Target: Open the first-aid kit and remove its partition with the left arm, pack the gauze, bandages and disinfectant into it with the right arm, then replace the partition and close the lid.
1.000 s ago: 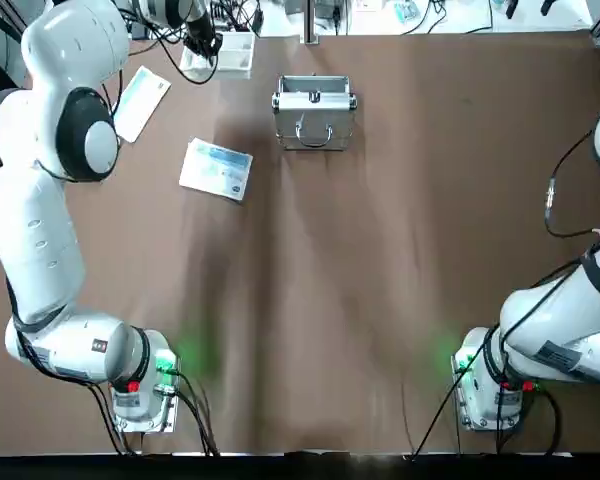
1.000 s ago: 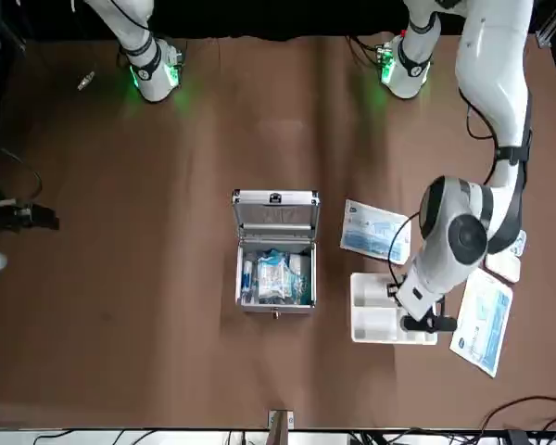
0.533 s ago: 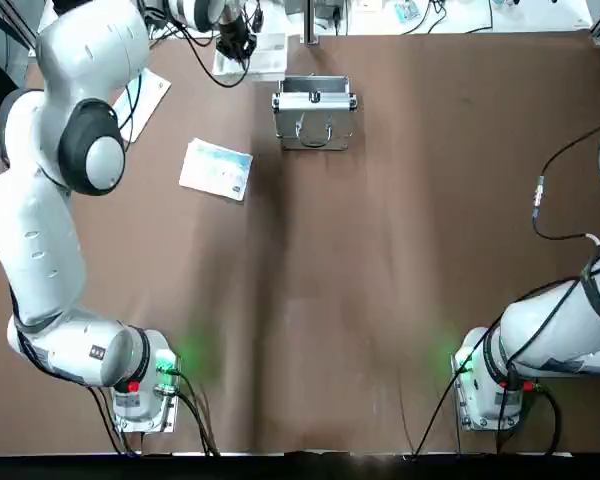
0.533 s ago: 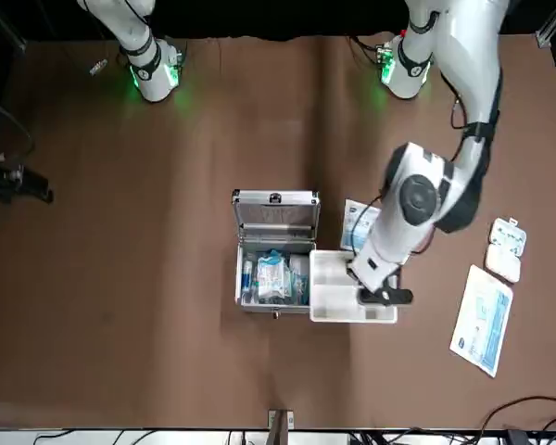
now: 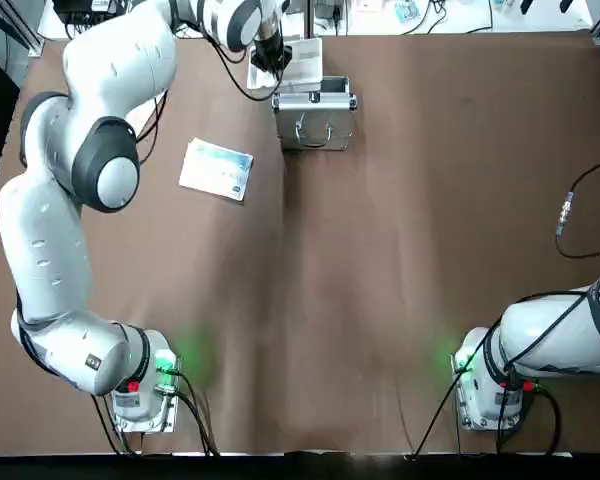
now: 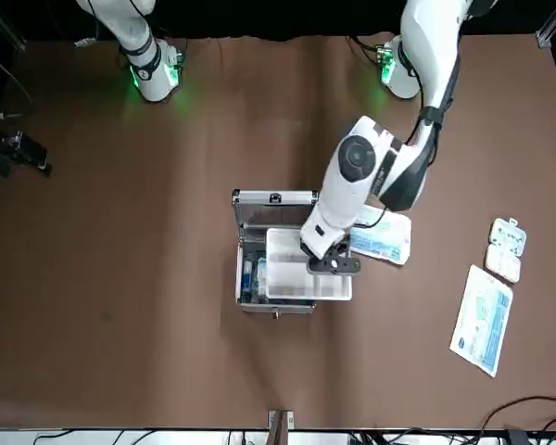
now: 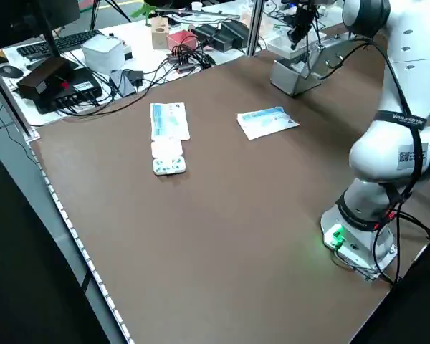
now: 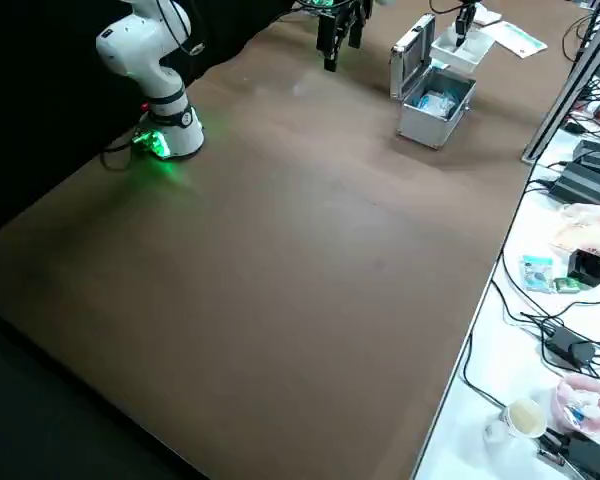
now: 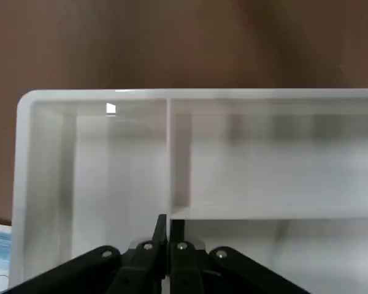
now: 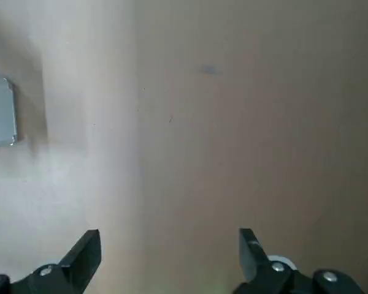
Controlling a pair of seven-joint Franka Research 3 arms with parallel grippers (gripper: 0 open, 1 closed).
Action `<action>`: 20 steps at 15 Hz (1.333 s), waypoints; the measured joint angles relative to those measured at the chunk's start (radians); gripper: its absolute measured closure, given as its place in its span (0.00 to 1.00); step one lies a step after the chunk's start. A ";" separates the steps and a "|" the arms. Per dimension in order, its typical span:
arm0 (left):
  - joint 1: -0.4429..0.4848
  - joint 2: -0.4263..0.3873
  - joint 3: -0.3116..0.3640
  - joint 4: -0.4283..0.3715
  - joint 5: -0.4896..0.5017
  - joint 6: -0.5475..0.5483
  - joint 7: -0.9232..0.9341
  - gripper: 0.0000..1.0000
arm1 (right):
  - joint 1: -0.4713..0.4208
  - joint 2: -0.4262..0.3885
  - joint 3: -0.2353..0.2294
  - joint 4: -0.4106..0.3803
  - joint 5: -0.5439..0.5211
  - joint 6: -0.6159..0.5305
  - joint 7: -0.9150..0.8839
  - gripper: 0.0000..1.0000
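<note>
Replacing partition over open first-aid kit, near worktop's far edge.
Left gripper clamped on divider wall; next: squaring, lowering. Right gripper idling apart.

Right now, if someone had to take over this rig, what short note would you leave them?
Left gripper: shut on the partition, holding it over the open first-aid kit, offset toward the printed box side, not yet seated.
Right gripper: open, empty, pulled back from the kit at the table's edge.
Done: lid up, supplies showing inside the kit in the right side view.
Left: line the partition up, lower it in, release it, close the lid.
A white-green packet and a small white case lie on the table outside the kit.
</note>
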 joint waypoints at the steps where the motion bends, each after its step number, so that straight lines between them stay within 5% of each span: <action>1: -0.008 0.002 0.001 -0.001 0.000 0.009 -0.005 0.97 | 0.001 0.000 0.000 -0.003 0.000 0.000 0.000 0.01; 8: -0.056 0.045 0.016 0.023 0.019 0.038 -0.075 0.97 | 0.008 0.000 0.000 -0.006 0.000 0.012 -0.001 0.01; 14: -0.171 0.112 0.125 0.095 0.041 0.064 -0.112 0.97 | 0.009 0.000 0.000 -0.006 0.000 0.012 -0.001 0.01; 20: -0.201 0.153 0.139 0.117 0.043 0.120 -0.121 0.97 | 0.010 0.000 0.000 -0.006 -0.001 0.012 -0.002 0.01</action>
